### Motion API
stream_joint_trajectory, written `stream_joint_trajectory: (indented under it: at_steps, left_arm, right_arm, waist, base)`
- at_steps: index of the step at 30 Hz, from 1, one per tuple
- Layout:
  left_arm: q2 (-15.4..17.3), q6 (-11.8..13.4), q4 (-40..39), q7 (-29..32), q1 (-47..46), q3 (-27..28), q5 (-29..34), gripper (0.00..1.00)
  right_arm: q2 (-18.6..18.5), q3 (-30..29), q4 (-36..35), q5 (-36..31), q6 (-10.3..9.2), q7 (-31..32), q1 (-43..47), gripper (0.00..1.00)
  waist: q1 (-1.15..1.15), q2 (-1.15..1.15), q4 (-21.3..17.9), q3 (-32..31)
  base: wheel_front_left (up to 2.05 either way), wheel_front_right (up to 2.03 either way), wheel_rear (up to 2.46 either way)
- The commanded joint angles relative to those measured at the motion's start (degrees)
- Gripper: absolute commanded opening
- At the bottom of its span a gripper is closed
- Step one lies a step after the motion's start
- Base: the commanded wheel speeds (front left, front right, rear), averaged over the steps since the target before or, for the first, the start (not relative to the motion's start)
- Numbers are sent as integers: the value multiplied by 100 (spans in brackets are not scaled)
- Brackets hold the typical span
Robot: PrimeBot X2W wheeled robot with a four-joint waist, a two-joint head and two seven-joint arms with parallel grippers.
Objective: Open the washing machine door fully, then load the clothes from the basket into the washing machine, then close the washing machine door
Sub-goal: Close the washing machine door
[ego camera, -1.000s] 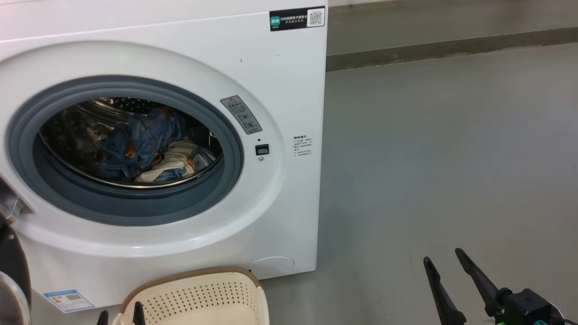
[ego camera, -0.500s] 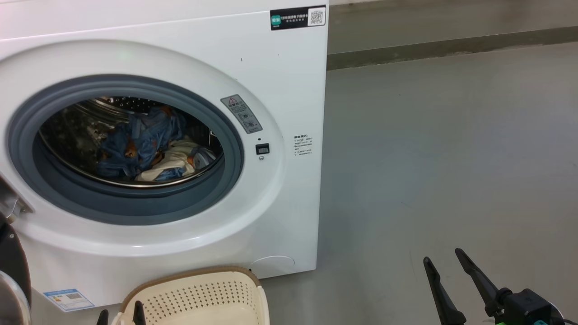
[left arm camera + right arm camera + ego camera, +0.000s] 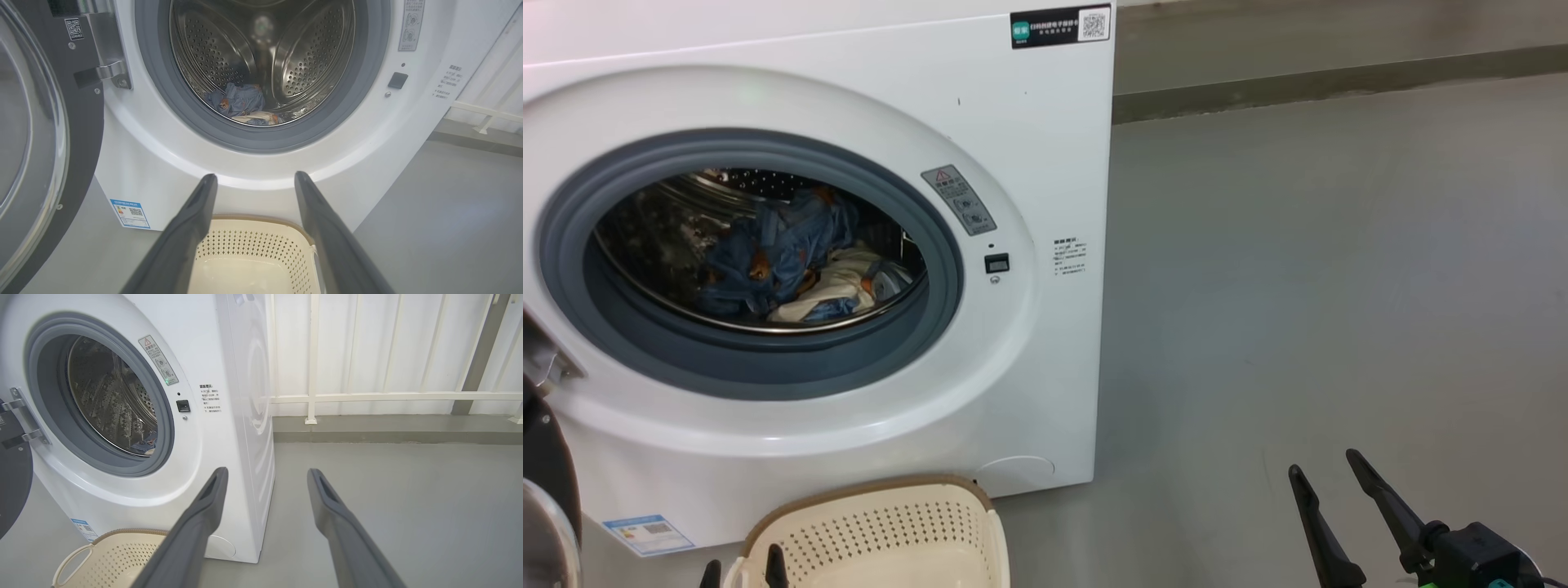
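Note:
The white washing machine (image 3: 1029, 163) stands with its mouth uncovered. Its black-rimmed door (image 3: 53, 134) is swung out to the left, hinge side against the front (image 3: 543, 457). Blue and cream clothes (image 3: 792, 265) lie in the steel drum (image 3: 241, 102). The cream basket (image 3: 882, 535) sits on the floor below the mouth, and the part of its inside that shows holds nothing (image 3: 253, 261). My left gripper (image 3: 254, 176) hangs open above the basket, its tips just at the head view's bottom edge (image 3: 739, 570). My right gripper (image 3: 1325, 467) is open over bare floor right of the washer (image 3: 265, 470).
Grey floor (image 3: 1339, 286) stretches to the right of the washer. A low grey kerb (image 3: 1339, 82) runs along the back, with a white railing (image 3: 367, 396) above it. A blue label (image 3: 645, 532) marks the washer's base.
The whole head picture has slid slightly, so the camera moved a little. Both grippers have moved a little way level; the clothes, door and basket keep their places.

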Motion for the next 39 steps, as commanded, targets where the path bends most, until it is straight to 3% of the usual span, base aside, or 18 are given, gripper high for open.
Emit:
stream_joint_trajectory:
  at_steps: [1, 15, 29, 39]
  left_arm:
    - [50, 47, -145, -36, -141, 162, -24, 100]
    - [50, 51, -161, -36, -153, 147, -27, 100]
    - [50, 42, -147, -36, -175, 140, -24, 100]
    - [50, 13, -141, -36, -173, 173, 16, 100]
  right_arm:
    - [-79, 131, -148, -12, 8, -27, -60, 100]
    - [-60, 126, -144, -12, 8, -27, -72, 100]
    - [-29, 107, -140, -25, 8, -27, -68, 100]
    - [-58, 109, -151, -31, 8, -27, -91, 100]
  waist:
    - [0, 0, 1, 3]
    - [0, 0, 3, 26]
    - [0, 0, 41, 37]
    - [0, 0, 475, 4]
  base:
    - [-108, 108, 0]
    - [-145, 145, 0]
    - [-19, 19, 0]
    - [0, 0, 0]
